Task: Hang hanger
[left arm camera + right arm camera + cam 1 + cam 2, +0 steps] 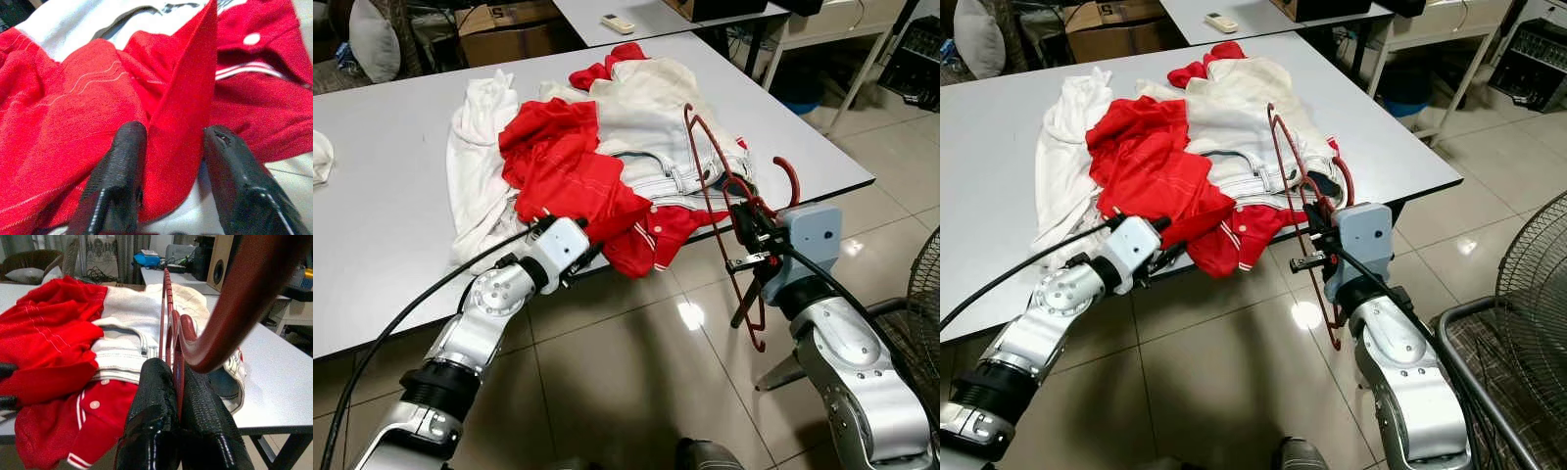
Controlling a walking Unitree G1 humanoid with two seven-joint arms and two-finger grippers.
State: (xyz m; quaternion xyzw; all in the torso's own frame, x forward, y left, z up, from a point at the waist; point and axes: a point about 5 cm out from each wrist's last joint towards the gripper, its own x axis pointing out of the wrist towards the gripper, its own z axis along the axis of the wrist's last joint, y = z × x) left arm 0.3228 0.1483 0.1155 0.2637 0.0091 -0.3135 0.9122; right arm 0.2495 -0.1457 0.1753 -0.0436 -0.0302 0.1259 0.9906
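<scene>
- The robot's right hand grips a dark red hanger off the front edge of the white counter, its two black fingers pressed together on the wire just below the hook.
- The hanger stands nearly on edge, hook uppermost beside the blue wrist housing, one shoulder reaching back over the clothes pile and the other hanging toward the tiled floor.
- The left hand reaches in low at the counter's edge, its fingers slightly apart around an upright fold of the red garment, not visibly pinching it.
- White garments lie heaped beneath and around the red one; the hanger's upper shoulder is held in the air above them.
- Judged from this, the work is at the dressing stage: the left hand is open around the red cloth, and the hanger appears set to be fed into the white garment.
- The next move likely calls for drawing the left hand away from the fold and putting the hanger into the white garment's opening.
</scene>
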